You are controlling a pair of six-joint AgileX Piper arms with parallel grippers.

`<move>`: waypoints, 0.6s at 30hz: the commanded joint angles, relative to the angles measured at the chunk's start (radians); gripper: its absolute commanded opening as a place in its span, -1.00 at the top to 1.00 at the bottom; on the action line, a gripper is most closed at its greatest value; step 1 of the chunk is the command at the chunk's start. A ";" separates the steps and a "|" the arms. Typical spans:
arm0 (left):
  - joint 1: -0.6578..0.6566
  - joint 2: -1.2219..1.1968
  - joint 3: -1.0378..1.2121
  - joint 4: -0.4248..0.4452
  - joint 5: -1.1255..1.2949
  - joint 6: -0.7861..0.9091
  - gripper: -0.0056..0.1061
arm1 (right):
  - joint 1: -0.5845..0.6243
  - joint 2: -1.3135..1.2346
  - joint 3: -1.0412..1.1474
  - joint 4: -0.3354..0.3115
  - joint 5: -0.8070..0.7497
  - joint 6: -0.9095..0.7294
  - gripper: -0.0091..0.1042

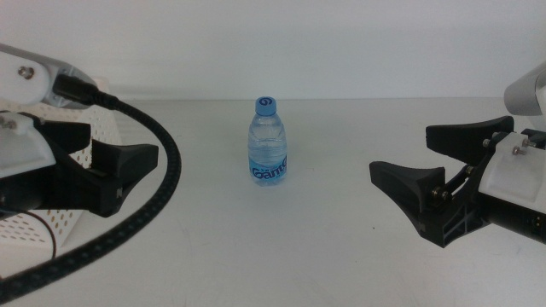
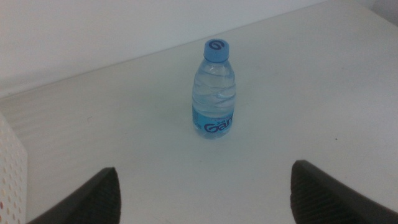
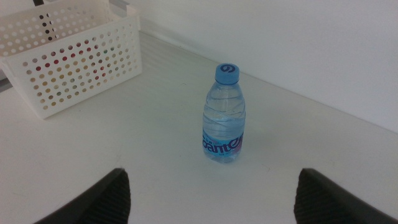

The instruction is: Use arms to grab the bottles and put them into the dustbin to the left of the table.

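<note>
At the centre of the broad off-white worktop [image 1: 341, 256] stands one small clear plastic water bottle with a blue cap and blue label [image 1: 269, 142], upright and untouched. It is the only drink visible on the surface; no yellow juice bottle or red can shows anywhere on it. Through the holes of the white perforated plastic basket [image 3: 74, 62], which sits at about nine o'clock from the bottle at the worktop's left side, the right wrist view shows patches of red and yellowish colour — so something probably lies inside already, though what exactly cannot be told.

The left claw [image 1: 94, 175] hovers at roughly eight o'clock from the bottle, just in front of the basket's wall, its two dark jaws spread wide and holding nothing. Its own wrist view shows the bottle well apart, framed between the two jaw tips. The right claw [image 1: 431, 175] sits at about four o'clock from the bottle, likewise released with jaws parted and empty, also well apart from the bottle.

As a judgement: the task looks mostly done, with this bottle the last item left on the worktop. What remains is the whole cycle for it — approach, close on the body, lift, carry towards nine o'clock and drop it into the basket. Neither claw has begun closing in on it yet.
</note>
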State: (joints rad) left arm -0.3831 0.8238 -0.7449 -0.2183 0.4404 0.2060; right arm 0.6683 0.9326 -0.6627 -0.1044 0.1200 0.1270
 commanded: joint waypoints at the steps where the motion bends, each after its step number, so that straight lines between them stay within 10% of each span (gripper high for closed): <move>1: -0.003 -0.007 -0.027 -0.016 -0.081 -0.006 -0.72 | 0.001 -0.013 -0.023 -0.014 -0.070 -0.003 -0.84; 18: -0.003 0.255 -0.329 0.003 -0.130 -0.054 -0.72 | 0.001 -0.013 -0.023 -0.014 -0.070 -0.003 -0.84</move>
State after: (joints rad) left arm -0.3831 1.0612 -1.0119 -0.1944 0.3874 0.1518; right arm 0.6683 0.9317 -0.6602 -0.1044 0.1200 0.1270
